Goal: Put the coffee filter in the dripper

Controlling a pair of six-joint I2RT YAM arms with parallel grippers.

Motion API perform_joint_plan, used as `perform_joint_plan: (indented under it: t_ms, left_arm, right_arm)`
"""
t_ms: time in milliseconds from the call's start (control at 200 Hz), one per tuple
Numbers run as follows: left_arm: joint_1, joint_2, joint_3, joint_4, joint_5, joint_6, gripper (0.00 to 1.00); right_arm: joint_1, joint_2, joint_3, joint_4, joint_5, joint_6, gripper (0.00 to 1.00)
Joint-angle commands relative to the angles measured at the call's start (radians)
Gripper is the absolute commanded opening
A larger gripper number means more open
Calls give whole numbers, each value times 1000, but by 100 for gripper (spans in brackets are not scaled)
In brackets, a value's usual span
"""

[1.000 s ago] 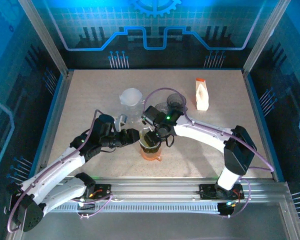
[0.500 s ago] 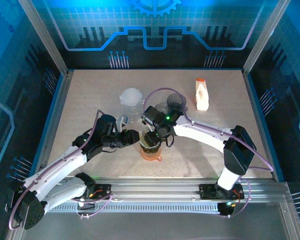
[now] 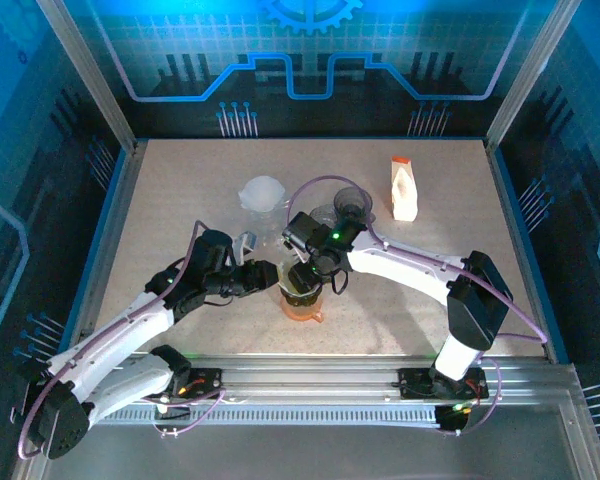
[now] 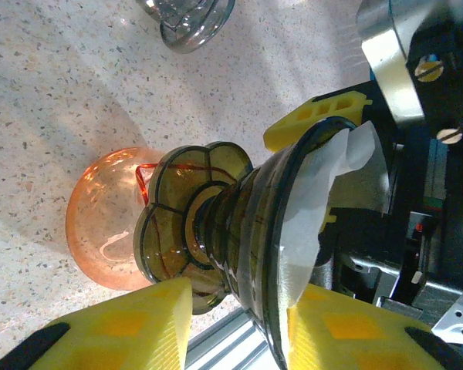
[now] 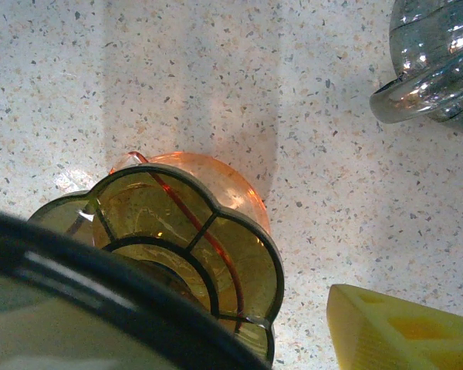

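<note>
Left jaws closed on the dripper [image 4: 239, 208], yellow fingers [image 4: 116, 327] at its wide upper part. Right jaws sit at the dripper's rim against the coffee filter [image 4: 316, 200]; they're part open. Filter is inside the cone, white paper poking past the rim. Dripper stands on an orange glass server [image 4: 100, 223], mid-width on the worktop [image 3: 180, 190], toward its near edge.

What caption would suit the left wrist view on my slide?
Left fingers hold the dripper, a white filter inside it, on an orange jug.
</note>
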Motion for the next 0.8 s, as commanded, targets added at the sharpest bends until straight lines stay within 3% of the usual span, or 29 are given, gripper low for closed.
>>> perform_joint_plan:
  t_ms: [0,796]
  left_arm:
    - [-8,-7,-14,13,1,-14,36]
    - [-7,-20,-24,10,-6,-18,37]
  right_arm:
    - [8,-50,15,9,13,25,64]
    - [-36,-266,-90,-43,60,76,64]
